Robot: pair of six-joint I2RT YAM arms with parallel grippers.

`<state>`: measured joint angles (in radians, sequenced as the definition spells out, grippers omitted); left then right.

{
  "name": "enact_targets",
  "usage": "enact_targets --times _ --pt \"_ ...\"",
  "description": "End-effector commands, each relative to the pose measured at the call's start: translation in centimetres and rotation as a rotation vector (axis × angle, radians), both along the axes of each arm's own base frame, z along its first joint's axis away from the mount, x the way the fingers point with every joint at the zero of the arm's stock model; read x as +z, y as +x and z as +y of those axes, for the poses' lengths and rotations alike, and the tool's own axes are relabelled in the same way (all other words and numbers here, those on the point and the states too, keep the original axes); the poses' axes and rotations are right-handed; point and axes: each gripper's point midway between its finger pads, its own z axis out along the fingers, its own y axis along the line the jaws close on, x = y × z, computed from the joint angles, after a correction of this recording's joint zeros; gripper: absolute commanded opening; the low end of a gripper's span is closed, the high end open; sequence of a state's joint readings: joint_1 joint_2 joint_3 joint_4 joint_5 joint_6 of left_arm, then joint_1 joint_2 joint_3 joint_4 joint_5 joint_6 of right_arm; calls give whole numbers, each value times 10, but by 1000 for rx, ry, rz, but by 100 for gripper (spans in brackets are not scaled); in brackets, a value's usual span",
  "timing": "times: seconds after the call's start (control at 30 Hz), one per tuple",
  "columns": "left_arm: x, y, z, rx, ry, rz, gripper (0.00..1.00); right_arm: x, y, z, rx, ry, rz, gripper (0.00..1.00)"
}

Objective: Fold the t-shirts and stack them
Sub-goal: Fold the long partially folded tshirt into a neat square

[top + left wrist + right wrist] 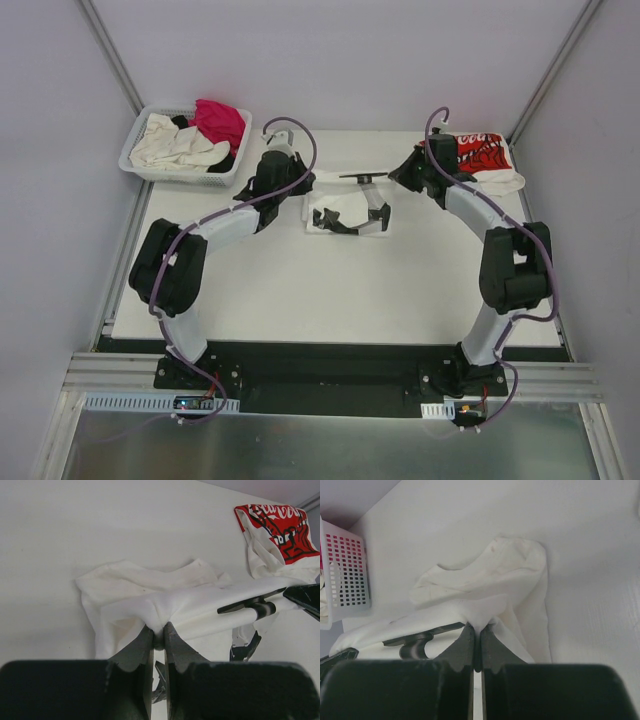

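Observation:
A white t-shirt [345, 203] with some black print hangs stretched between my two grippers over the back middle of the table. My left gripper [308, 182] is shut on its top edge, and the left wrist view [158, 627] shows cloth pinched between the fingers. My right gripper [396, 176] is shut on the other end, also seen in the right wrist view [480, 627]. The shirt's lower part [130, 590] [485, 580] lies mostly flat on the table. A folded white shirt with red Coca-Cola print [486, 156] [280, 527] lies at the back right.
A white slotted basket [138, 158] [345, 575] stands at the back left, off the table's corner. It holds a cream shirt [170, 145], a magenta shirt [220, 120] and a bit of black cloth [222, 160]. Grey walls enclose the white table [330, 290].

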<state>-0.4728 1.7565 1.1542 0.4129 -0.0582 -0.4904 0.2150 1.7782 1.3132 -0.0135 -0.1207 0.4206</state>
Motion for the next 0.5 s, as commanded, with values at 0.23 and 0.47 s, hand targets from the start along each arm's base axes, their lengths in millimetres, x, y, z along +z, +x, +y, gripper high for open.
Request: enact_targets --times 0.23,0.47 --pt "-6 50 27 75 -58 16 5 -18 49 -30 -109 3 12 1" --pt "-27 70 33 86 -85 68 4 -40 65 -30 -113 30 52 1"
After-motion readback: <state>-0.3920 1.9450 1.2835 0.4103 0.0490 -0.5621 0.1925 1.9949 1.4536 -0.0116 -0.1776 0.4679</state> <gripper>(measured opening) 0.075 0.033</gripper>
